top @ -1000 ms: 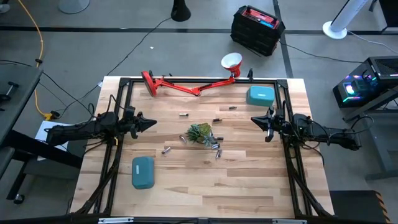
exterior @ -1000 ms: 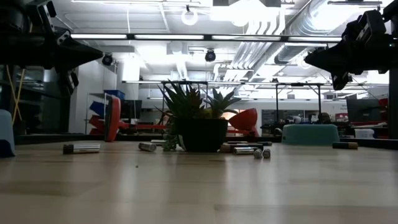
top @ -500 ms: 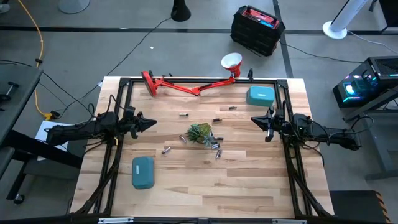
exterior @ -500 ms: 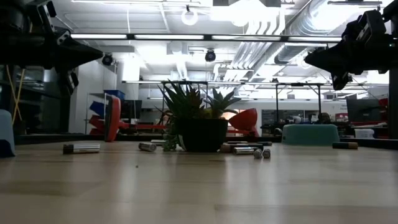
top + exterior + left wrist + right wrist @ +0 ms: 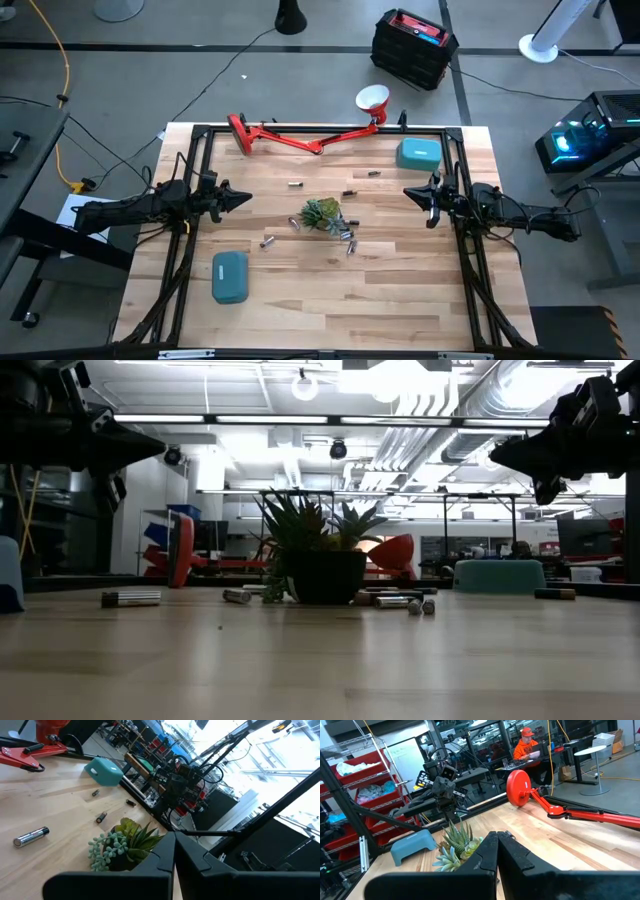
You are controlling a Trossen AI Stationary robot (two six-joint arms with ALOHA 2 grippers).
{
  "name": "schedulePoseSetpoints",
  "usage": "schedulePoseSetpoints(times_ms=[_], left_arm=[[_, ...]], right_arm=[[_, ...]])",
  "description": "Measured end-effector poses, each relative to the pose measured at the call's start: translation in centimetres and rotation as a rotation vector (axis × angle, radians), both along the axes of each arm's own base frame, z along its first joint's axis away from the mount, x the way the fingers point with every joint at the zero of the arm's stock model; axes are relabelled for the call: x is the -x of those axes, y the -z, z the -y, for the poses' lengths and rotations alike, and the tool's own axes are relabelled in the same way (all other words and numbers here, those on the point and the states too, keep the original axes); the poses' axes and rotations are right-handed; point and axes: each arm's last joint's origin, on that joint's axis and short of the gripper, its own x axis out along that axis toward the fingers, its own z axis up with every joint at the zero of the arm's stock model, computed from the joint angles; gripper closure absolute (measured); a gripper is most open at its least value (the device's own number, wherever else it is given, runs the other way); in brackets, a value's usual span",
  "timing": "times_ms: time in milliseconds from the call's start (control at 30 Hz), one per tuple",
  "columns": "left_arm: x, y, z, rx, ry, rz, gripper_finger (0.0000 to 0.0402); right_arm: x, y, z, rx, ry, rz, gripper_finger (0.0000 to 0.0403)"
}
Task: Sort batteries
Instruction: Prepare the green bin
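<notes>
left gripper: fingers clenched, empty, above the table's left edge. right gripper: fingers clenched, empty, above the right edge. batteries: loose on the table around the potted plant at centre; one more lies toward the far edge. teal trays: one near the front-left corner, one at the far-right corner; neither visibly holds a battery. red lamp along the far edge. judgement: sorting not yet begun; every battery is left to place.

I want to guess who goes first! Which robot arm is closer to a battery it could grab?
Probably the right. The right gripper, shut, hovers nearer the lone battery than the left gripper, also shut, is to any. It's close, though; small batteries lie toward the left.
</notes>
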Motion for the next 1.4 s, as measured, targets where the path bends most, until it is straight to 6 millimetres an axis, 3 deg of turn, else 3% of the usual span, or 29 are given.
schedulePoseSetpoints(times_ms=[133,267,367,467,567,700,833,933,1133,1267,1400], left_arm=[[0.0,0.0,0.0,0.000,-0.001,0.000,0.0402],[0.0,0.0,0.0,0.000,0.000,0.000,0.0402],[0.0,0.0,0.0,0.000,0.000,0.000,0.0401],[0.0,0.0,0.0,0.000,-0.001,0.000,0.0402],[0.0,0.0,0.0,0.000,-0.001,0.000,0.0401],[0.0,0.0,0.0,0.000,0.000,0.000,0.0402],[0.0,0.0,0.0,0.000,-0.001,0.000,0.0402],[0.0,0.0,0.0,0.000,0.000,0.000,0.0402],[0.0,0.0,0.0,0.000,-0.001,0.000,0.0402],[0.0,-0.1,0.0,-0.001,-0.007,0.012,0.0402],[0.1,-0.6,-0.2,0.009,-0.074,0.068,0.0401]], right_arm=[[0.2,-1.1,0.3,0.024,0.099,0.104,0.0402],[1.6,-4.3,0.6,-0.227,0.213,0.562,0.0402],[2.8,-6.2,0.7,-0.273,0.249,0.816,0.0402],[2.7,-8.8,0.6,-0.187,0.163,0.819,0.0402],[0.6,-11.3,0.6,-0.149,0.088,0.621,0.0402],[-3.4,-11.7,0.8,-0.192,0.014,0.188,0.0402],[-6.3,-11.9,1.1,-0.229,0.013,-0.097,0.0402],[-7.6,-11.1,1.2,-0.253,-0.006,-0.367,0.0402],[-8.1,-9.7,1.4,-0.382,0.091,-0.842,0.0393],[-9.2,-9.1,1.8,-0.405,0.160,-0.931,0.0360],[-9.9,-8.9,3.1,-0.411,0.376,-0.925,0.0322]])
